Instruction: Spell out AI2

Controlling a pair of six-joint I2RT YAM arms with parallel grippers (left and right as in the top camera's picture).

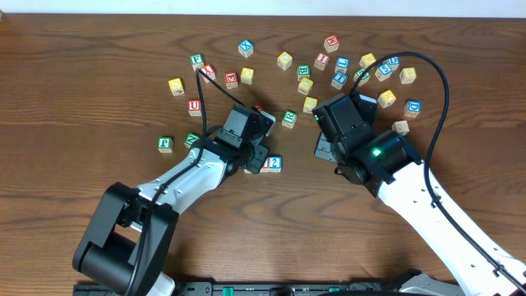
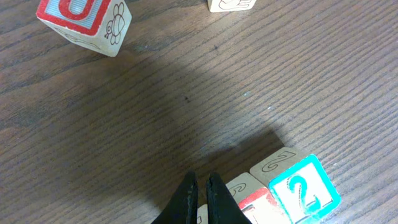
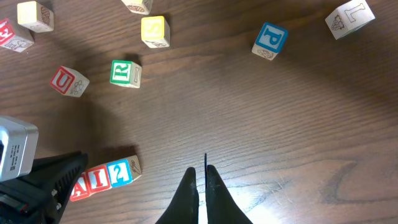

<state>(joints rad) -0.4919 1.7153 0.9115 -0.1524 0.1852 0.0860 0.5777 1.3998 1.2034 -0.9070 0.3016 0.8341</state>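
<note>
Wooden alphabet cubes are lying scattered over the dark brown tabletop [image 1: 82,82]. Three of them are sitting side by side in a short row near the front middle: the red A cube [image 3: 79,185], the red I cube [image 3: 96,180] and the blue 2 cube [image 3: 119,173]. They are touching one another and reading AI2 in the right wrist view.

The left jaws are hanging pressed together just beside the red end of this row, holding nothing. Whether they are touching the A cube I cannot tell. In the left wrist view the 2 cube is showing at the lower right, with a red-faced cube lying next to the closed black fingertips [image 2: 188,193].

The right jaws are also standing shut and empty, hovering over bare wood to the right of the row and apart from it.

Beyond the row, a red U cube [image 3: 68,81], a green R cube [image 3: 125,73], a yellow S cube [image 3: 154,30] and a blue P cube [image 3: 270,41] are resting apart from one another.
</note>
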